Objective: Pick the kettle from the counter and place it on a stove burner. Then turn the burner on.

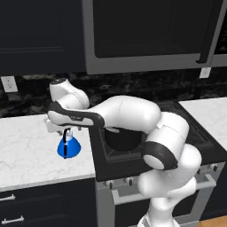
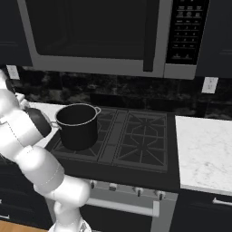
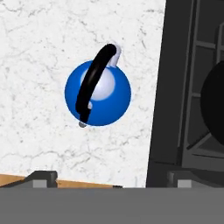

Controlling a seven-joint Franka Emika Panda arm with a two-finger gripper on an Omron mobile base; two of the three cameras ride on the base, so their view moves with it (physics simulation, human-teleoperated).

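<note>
Bare counter [image 3: 39, 52] rings the kettle [image 3: 98, 93]; stove [image 3: 188, 87] edge near.

The kettle [image 3: 98, 93] has a glossy, smooth blue body with a pale sheen on top and a shiny black handle [image 3: 93, 83]; the counter [image 1: 26, 146] under it looks like polished white marble with faint grey veins. The burner [image 2: 141, 136] grates are matt black, like cast iron, and the pot [image 2: 77, 126] is smooth dark metal with a thin bright rim. The arm [image 1: 128, 117] is glossy white plastic with dark joints, the microwave [image 2: 99, 36] frame looks like brushed steel, and the backsplash [image 2: 136, 93] is dark mottled stone.
</note>
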